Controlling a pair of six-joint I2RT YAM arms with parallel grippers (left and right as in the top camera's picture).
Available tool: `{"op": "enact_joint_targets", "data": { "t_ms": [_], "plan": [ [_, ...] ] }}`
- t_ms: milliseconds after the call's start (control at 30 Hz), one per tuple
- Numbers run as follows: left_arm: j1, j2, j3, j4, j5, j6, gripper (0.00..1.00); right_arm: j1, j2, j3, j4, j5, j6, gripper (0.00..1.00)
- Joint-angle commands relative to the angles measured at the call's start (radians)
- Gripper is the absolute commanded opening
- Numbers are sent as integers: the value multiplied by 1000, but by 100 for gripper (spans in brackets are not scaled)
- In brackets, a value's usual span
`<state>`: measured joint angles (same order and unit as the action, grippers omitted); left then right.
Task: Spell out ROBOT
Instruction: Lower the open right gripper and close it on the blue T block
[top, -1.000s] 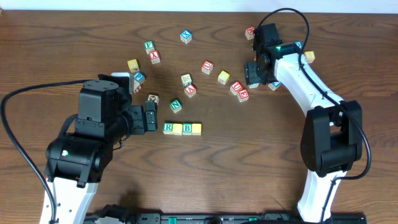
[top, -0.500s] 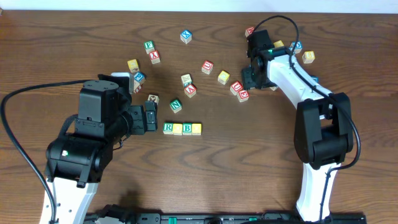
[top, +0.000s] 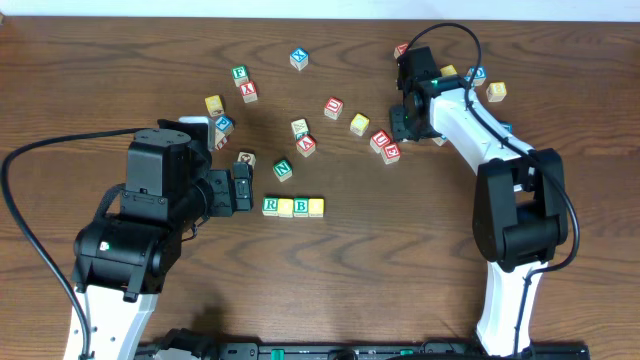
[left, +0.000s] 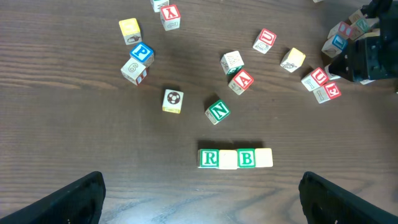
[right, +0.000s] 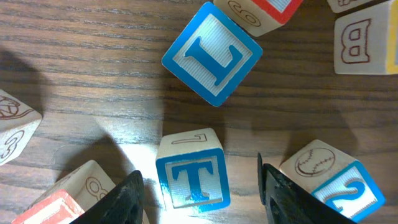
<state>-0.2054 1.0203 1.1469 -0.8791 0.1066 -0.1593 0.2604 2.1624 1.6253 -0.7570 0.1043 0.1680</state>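
Note:
A row of blocks lies on the table: green R (left: 209, 158), a plain yellow face (left: 227, 159), green B (left: 247, 158) and another plain yellow face (left: 264, 157). The row also shows in the overhead view (top: 293, 207). My left gripper (left: 202, 202) is open and empty, high above the table. My right gripper (right: 200, 196) is open, with one finger on each side of a blue T block (right: 193, 177) and a gap on both sides. In the overhead view the right gripper (top: 405, 122) hides that block.
Right beside the T block are a blue L block (right: 211, 54), a B block (right: 357, 43), a blue 2 block (right: 336, 186) and an 8 block (right: 87, 183). Loose blocks are scattered above the row: green N (left: 218, 111), red A (left: 242, 79), red U (left: 265, 40), blue P (left: 142, 53).
The right arm came down towards the block cluster over the last second and is still moving. The left arm and the row have not moved.

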Motion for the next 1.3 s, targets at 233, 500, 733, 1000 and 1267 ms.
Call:
{"op": "enact_joint_targets", "data": {
  "t_ms": [233,500,733,1000,1267],
  "plan": [
    [3,-2,18,0,6,9,98,3,45,-3,35,-3,11,49],
    [3,-2,18,0,6,9,98,3,45,-3,36,-3,10,35],
    [3,-2,18,0,6,9,98,3,45,-3,35,-3,10,23],
    [3,-2,18,0,6,9,98,3,36,11,15,-2,10,20],
    [3,-2,18,0,6,9,98,7,-48,123,-134,1,2,20]
  ]
}}
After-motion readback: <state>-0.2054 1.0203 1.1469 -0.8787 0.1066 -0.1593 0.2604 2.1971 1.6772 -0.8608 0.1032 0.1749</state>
